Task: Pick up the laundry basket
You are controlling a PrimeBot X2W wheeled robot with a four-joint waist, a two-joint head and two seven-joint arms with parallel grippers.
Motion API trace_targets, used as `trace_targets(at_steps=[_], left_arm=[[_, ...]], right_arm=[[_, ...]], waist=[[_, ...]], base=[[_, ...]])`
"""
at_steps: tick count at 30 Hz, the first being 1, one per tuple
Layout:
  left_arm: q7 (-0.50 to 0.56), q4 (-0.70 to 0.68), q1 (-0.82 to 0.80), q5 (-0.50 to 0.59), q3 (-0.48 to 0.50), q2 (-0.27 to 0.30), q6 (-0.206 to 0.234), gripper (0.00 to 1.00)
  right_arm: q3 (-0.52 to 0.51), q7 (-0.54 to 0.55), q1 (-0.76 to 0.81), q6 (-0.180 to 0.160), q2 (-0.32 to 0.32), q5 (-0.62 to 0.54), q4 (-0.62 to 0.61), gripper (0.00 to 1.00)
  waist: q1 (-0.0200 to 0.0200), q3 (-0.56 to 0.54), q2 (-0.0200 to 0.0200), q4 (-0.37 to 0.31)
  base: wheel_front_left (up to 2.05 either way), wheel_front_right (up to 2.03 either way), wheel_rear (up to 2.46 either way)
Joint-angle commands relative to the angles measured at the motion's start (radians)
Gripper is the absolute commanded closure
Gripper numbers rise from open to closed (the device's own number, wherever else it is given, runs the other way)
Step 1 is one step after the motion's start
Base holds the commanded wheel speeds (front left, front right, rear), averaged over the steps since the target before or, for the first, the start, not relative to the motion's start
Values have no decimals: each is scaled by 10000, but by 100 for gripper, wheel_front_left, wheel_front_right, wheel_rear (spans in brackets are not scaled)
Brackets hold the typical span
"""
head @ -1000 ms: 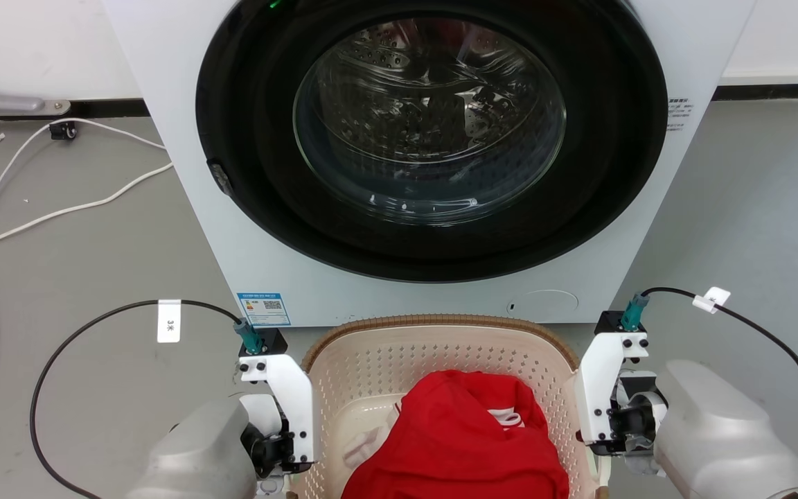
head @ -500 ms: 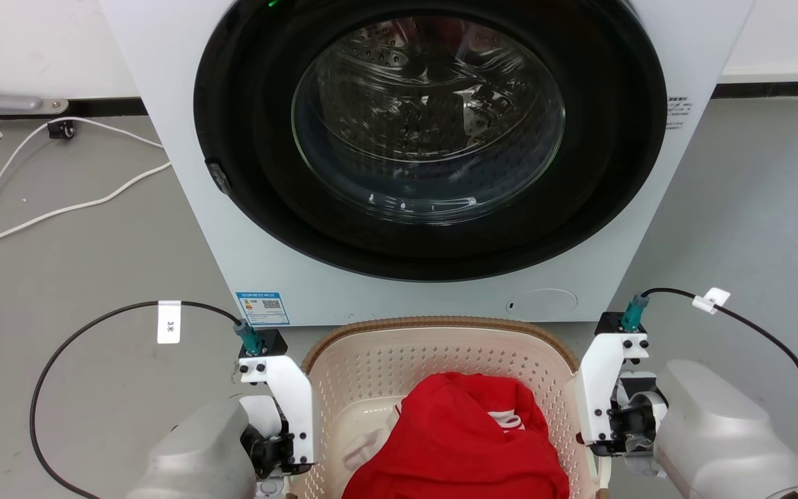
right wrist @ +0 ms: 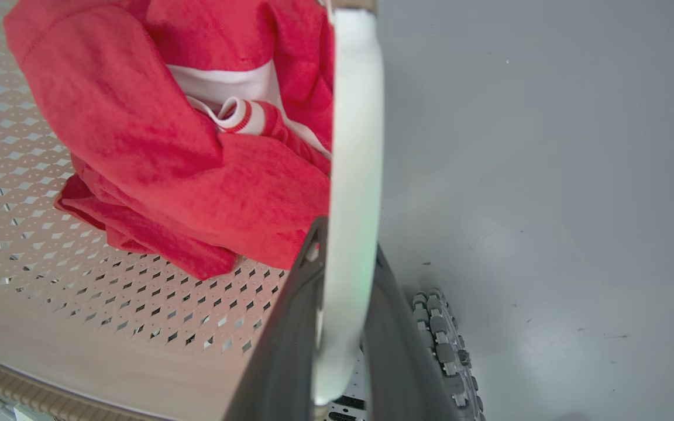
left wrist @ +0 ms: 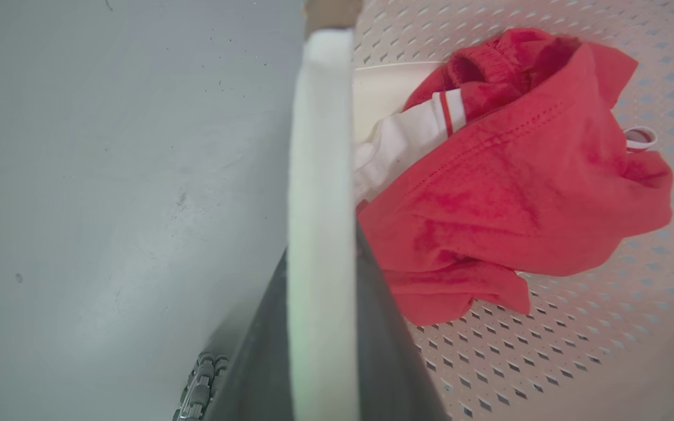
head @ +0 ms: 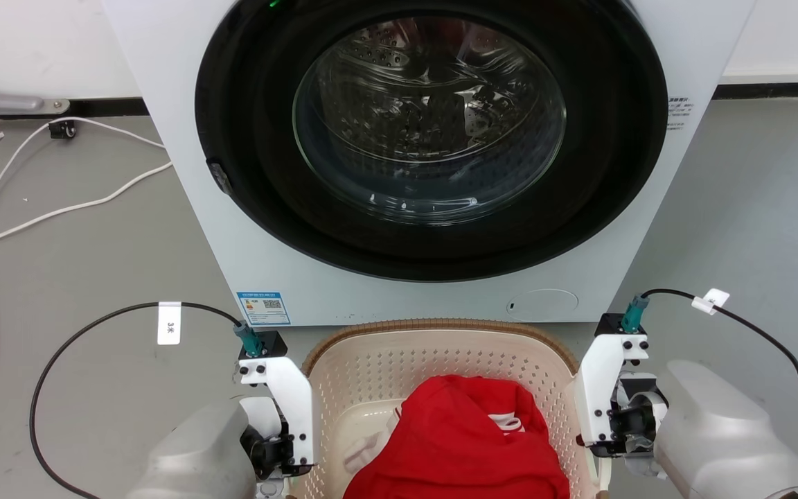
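Nothing much has moved since a second ago: basket, machine and both arms sit where they were, and the tiny shift of the whole head view is the camera's, not the things'.

Laundry basket [head: 433, 357] is at the bottom centre of the head view, just in front of the washing machine [head: 427, 298], between my two wrists. Cream perforated walls, brown woven-look rim. Red garment [head: 454, 443] with white trim is piled inside, against the near part of the basket.

My left gripper [left wrist: 320, 351] is clamped on the basket's left side handle [left wrist: 319, 146]. The left wrist view shows the white bar running up between my dark fingers [left wrist: 389, 351], one on each side and pressed to it.

My right gripper [right wrist: 343, 339] is the same on the right handle [right wrist: 357, 117]: fingers [right wrist: 290, 339] closed around the white bar, one inside the basket wall and one outside.

Grey floor [head: 80, 263] shows beside the basket in both wrist views. Can't tell whether the basket's base is touching it or already off it. Machine door is closed, with a glass porthole.
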Motion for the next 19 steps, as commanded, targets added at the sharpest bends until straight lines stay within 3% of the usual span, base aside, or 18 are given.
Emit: trace_targets(at_steps=[1, 19], left_arm=[[35, -217, -157, -120, -32, -397, -157, 100], [53, -214, -86, -331, -170, -354, -158, 100]], right_arm=[[-2, 31, -103, 134, 450, 184, -171, 100], [15, 269, -58, 135, 434, 347, -110, 100]], waist=[[0, 8, 0, 3], [0, -53, 0, -9]], base=[[0, 0, 0], [0, 0, 0]])
